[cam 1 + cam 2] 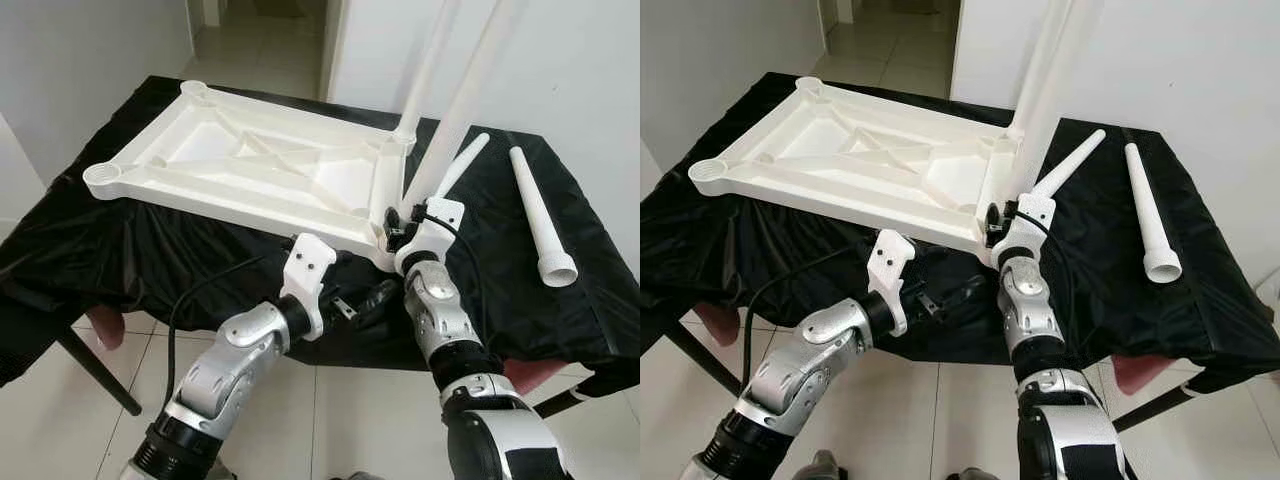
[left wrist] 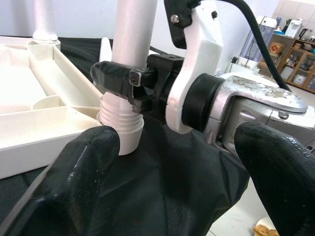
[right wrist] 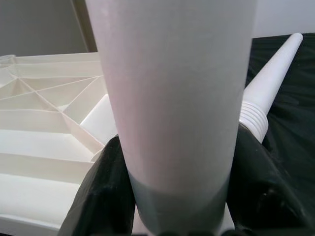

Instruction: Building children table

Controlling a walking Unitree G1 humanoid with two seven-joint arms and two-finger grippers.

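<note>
White walls [image 1: 90, 60], tiled floor [image 1: 340, 420]

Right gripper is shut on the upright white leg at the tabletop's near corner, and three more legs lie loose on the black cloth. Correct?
Not quite. The right gripper is shut on the upright leg, but the left eye view shows two loose legs on the black cloth, not three.

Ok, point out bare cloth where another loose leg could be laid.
Free: black cloth along the near edge, left of the left gripper, and right of the loose white plastic leg. Crowded: around the right gripper shut on the upright white leg at the upturned white tabletop.
</note>
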